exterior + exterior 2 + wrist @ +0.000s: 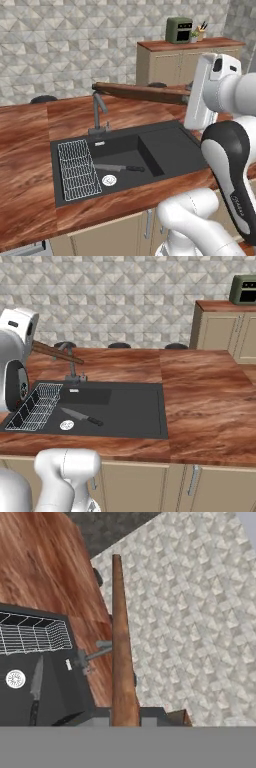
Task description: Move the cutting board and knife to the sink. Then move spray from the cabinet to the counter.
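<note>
Clamped between the fingers (125,719), the cutting board (145,92) hung edge-on in the air above the back of the worktop (30,145), its long axis running roughly level from front to back, over the faucet (98,112). In the hand view the board appeared as a narrow brown strip pointing away from the hand, its near end cut off at the fingers; in the right base view most of it was visible. The knife (119,168) lay flat on the floor of the sink (165,145), black handle toward the basin's right side and blade pointing toward the wire rack (77,170) along the left wall. No readable writing showed on the green appliance (179,30) on the far cabinet; a mark on the arm was too blurred to read.
</note>
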Tool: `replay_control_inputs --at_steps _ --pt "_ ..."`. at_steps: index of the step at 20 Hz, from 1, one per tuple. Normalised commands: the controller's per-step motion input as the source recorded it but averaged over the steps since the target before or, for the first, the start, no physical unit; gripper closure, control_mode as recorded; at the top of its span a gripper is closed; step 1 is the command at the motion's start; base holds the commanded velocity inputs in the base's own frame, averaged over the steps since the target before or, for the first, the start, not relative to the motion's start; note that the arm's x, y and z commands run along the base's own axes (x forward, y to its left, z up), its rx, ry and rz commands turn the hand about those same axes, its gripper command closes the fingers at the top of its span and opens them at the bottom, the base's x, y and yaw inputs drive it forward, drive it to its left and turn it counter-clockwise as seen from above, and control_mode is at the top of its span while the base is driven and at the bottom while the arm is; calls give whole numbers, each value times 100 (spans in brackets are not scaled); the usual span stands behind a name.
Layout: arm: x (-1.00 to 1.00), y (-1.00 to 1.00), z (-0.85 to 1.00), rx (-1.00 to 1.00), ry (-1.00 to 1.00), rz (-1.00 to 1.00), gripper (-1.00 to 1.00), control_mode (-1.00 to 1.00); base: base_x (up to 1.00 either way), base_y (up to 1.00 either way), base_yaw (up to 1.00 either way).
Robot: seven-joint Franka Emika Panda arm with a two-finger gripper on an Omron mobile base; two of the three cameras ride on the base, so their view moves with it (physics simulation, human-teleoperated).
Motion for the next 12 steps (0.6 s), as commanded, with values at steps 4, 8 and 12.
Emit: replay_control_inputs --at_steps 4,8,12 --pt "0 -13 -28 3 1 12 100 -100 0 0 0" --pt "0 0 -33 0 0 3 100 -100 0 0 0" --pt "14 0 -48 0 8 0 100 -100 0 0 0"
